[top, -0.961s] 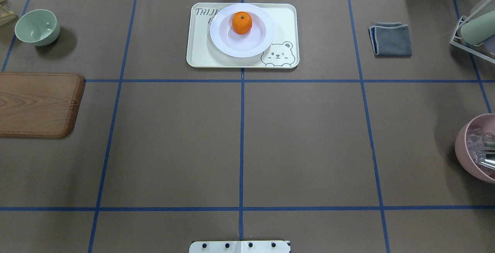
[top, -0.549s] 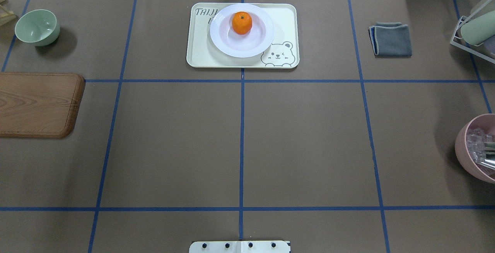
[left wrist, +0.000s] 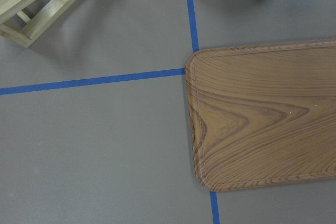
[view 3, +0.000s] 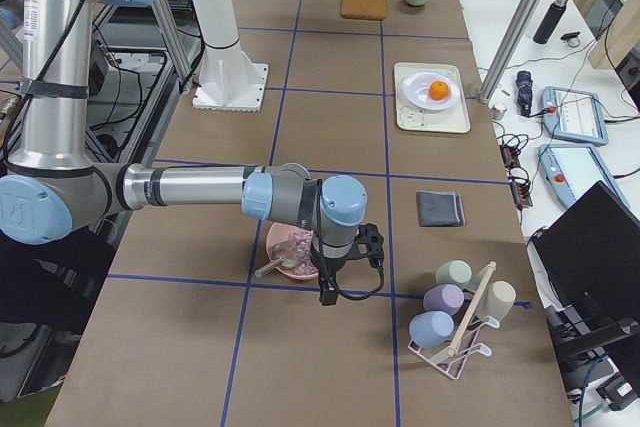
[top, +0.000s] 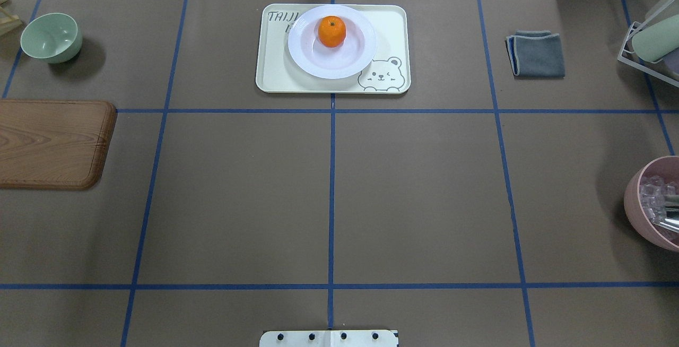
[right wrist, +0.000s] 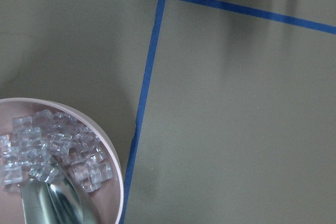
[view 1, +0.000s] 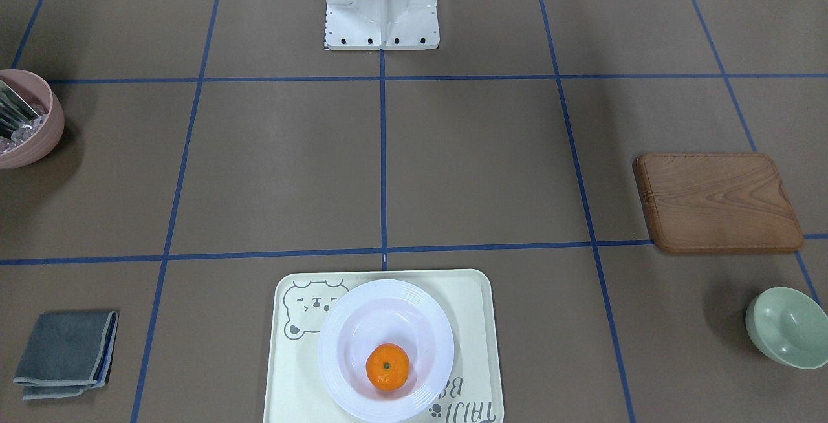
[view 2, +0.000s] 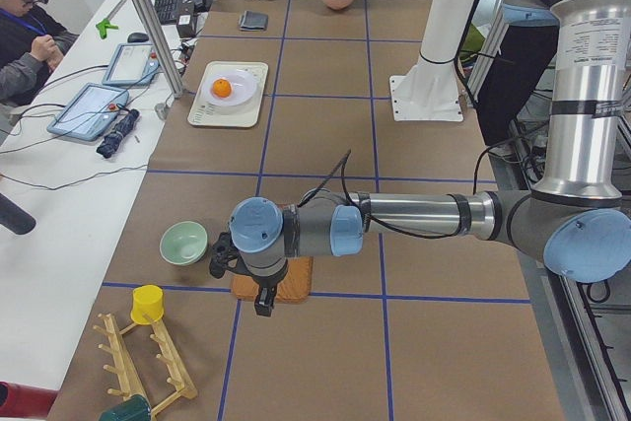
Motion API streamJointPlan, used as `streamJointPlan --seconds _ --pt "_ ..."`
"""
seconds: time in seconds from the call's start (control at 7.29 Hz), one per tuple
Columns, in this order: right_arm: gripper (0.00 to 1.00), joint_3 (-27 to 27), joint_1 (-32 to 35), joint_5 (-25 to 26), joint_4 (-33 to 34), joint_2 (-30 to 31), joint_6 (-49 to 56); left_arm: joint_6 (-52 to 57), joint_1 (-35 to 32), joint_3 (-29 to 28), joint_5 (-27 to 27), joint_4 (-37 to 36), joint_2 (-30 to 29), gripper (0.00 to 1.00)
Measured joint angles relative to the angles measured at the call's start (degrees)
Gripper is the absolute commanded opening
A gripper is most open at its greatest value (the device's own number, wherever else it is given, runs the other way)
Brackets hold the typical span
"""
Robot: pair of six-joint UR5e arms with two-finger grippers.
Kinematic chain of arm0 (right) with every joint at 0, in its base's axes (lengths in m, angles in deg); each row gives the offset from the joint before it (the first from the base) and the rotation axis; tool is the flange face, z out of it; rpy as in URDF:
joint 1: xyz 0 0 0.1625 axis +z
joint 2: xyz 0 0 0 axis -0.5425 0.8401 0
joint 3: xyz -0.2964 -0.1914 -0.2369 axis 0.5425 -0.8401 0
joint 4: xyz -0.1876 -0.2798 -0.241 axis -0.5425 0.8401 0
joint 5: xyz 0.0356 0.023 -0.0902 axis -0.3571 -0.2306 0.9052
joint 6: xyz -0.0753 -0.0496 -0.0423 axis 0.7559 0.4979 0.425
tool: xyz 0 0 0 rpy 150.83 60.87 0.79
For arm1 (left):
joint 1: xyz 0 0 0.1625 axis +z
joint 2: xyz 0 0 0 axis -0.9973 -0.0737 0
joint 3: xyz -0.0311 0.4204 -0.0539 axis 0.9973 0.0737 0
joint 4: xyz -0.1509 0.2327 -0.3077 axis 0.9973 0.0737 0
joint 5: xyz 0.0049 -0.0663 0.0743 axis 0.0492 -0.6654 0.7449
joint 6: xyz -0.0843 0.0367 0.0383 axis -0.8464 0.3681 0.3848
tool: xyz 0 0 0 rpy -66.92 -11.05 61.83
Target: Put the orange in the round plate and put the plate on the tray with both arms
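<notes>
The orange [top: 332,31] sits in the round white plate [top: 313,66], and the plate rests on the cream tray [top: 276,74] at the table's far middle. From the front the orange [view 1: 387,367] lies in the plate [view 1: 339,319] on the tray [view 1: 475,306]. My left gripper [view 2: 262,303] hangs over the wooden board, far from the tray. At the other end, my right gripper [view 3: 328,292] hangs beside the pink bowl. Both show only in the side views, so I cannot tell whether they are open or shut.
A wooden board [top: 53,142] and a mint bowl [top: 51,36] lie at the left. A grey cloth [top: 537,54], a cup rack [top: 650,44] and a pink bowl [top: 644,204] with clear cubes stand at the right. A person [view 2: 25,17] sits at the side desk.
</notes>
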Motion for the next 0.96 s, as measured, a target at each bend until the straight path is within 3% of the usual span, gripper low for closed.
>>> streamJointPlan --seconds 0.96 --pt "1.0 2.5 0.0 0.0 -0.1 -0.2 -0.1 -0.2 0.1 -0.2 0.1 -0.4 0.0 0.98"
